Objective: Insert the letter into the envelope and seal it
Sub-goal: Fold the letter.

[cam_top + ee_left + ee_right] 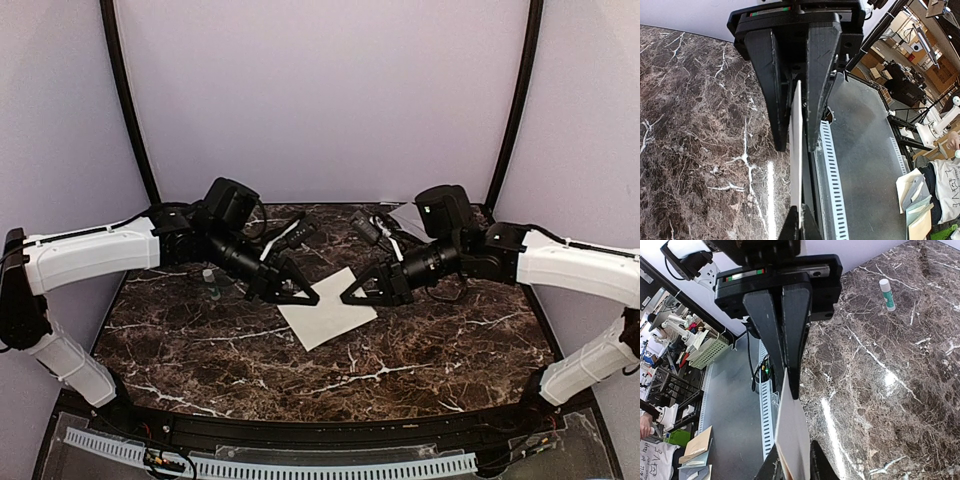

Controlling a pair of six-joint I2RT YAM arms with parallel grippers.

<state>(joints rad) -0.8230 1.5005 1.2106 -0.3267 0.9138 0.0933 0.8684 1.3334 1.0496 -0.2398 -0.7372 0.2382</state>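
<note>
The envelope (327,310) is held roughly level above the middle of the dark marble table (200,350), caught between the 2 grippers at opposite corners. The left gripper is seen pressed together on one corner, its 2 fingers pinching the paper flat. The jaws of the right gripper are set a little apart on either side of the opposite edge, with dark gaps visible beside the sheet in the left wrist view. In the right wrist view a thin tan strip is seen along the envelope's lower edge; whether this is the letter cannot be told. A small glue stick (209,281) is stood upright on the table just beside the left arm, apart from the envelope. At the far edge a second pale sheet (410,216) is partly covered by the right arm, and its kind cannot be made out. Black cables (290,232) are bunched behind the 2 grippers. A white slotted strip (300,468) is laid along the near edge.
</note>
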